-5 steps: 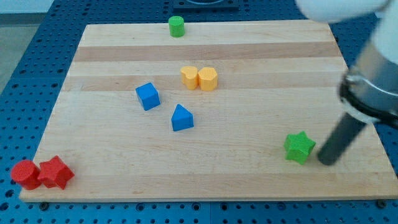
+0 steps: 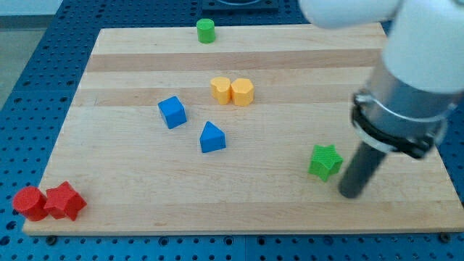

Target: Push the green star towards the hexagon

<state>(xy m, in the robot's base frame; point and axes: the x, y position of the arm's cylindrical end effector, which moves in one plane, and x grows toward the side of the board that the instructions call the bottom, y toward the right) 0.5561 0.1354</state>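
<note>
Green star [image 2: 325,161] located on wooden board [image 2: 130,58], low toward the view's right. My tip [image 2: 351,193] set just beside the star, to its right and slightly below; contact not confirmable. No jaws fitted, only a plain rod.

Hexagon judged to be the right-hand yellow block [image 2: 242,92], touching a yellow heart [image 2: 220,89], lying up and to the left of the star. Tip thus stands on the star's far side from the hexagon, roughly in line. Blue triangular block [image 2: 212,137] sits left of the star, below that line.
</note>
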